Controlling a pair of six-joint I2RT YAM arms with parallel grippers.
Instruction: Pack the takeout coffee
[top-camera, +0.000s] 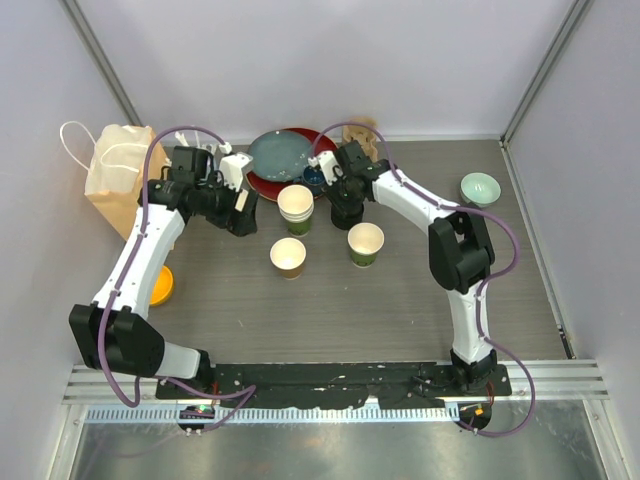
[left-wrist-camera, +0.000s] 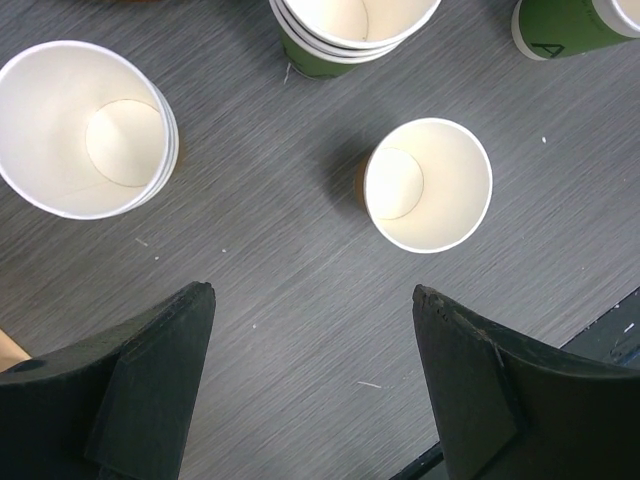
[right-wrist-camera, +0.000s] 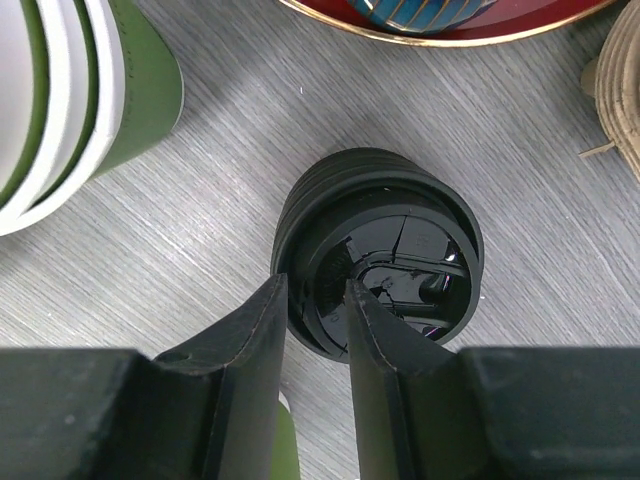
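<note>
- The left gripper (left-wrist-camera: 312, 300) is hovering above the table, jaws spread wide, gripping nothing.
- The brown-sided cup (left-wrist-camera: 428, 185) is standing upright just beyond it.
- The right gripper (right-wrist-camera: 315, 290) is at the rim of the black lid stack (right-wrist-camera: 400, 250), fingers nearly together.
- The green-sided cup (top-camera: 366, 244) is standing upright beside that gripper.
</note>
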